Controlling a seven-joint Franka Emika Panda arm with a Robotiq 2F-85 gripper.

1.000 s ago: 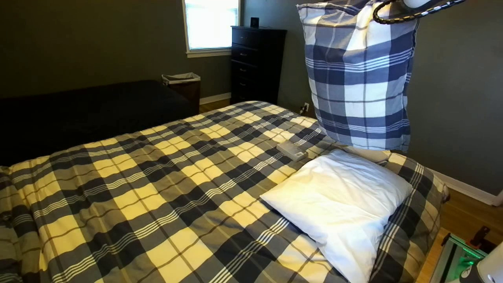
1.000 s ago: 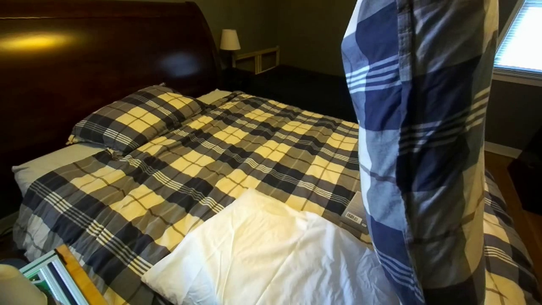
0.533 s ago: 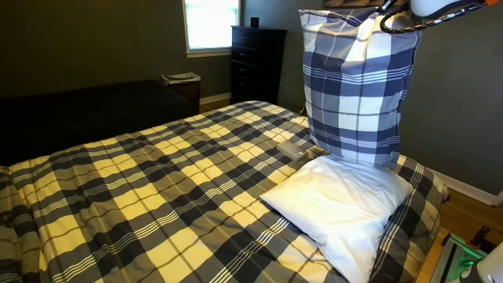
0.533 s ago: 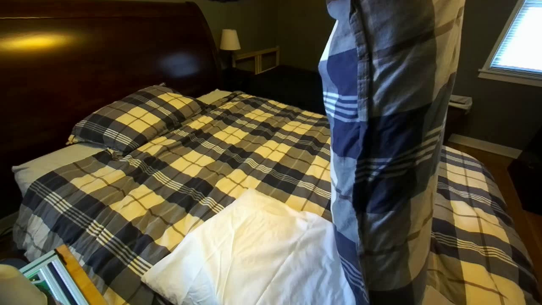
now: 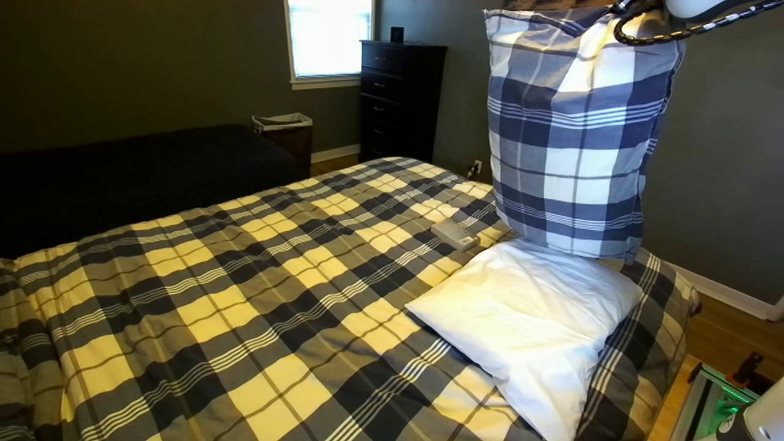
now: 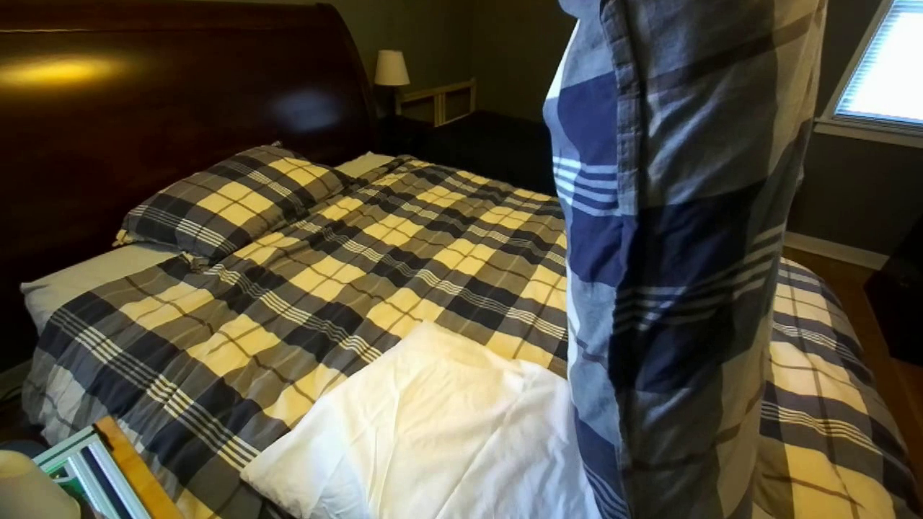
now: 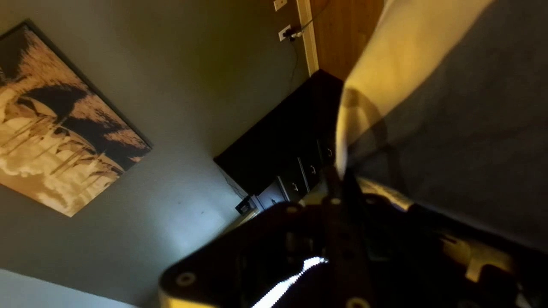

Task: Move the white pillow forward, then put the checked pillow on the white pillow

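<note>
Checked pillow (image 5: 569,141): Because it is pinched by only a short stretch of its upper edge, it hangs nearly upright, its weight pulling creases down from the hold. In an exterior view its bottom edge overlaps the far part of the white pillow (image 5: 533,324); whether the two touch, I can't tell from here.
Gripper (image 7: 341,176): Closed on the checked pillow, the cloth running down into its jaws in the wrist view. An edge hold makes sense to me: the pillow looks too bulky to be taken across its middle.
White pillow: Lying flat on the plaid bedspread (image 5: 269,294), close to its edge by the robot's base (image 5: 762,413). I take its forward move to be done, since it sits ready there as the bottom layer.
Small box (image 5: 454,236): Resting on the bedspread near the white pillow, close enough that a swinging hem might brush it.
Headboard (image 6: 180,94): A plaid cushion (image 6: 238,202) lies by it, well apart from the work; its yellowish squares match the bedspread, so I doubt it is the one meant.
Checked on white: The checked pillow probably has to come further over the white one and be tipped flat on the way down; let go upright, it could flop off the far side.
</note>
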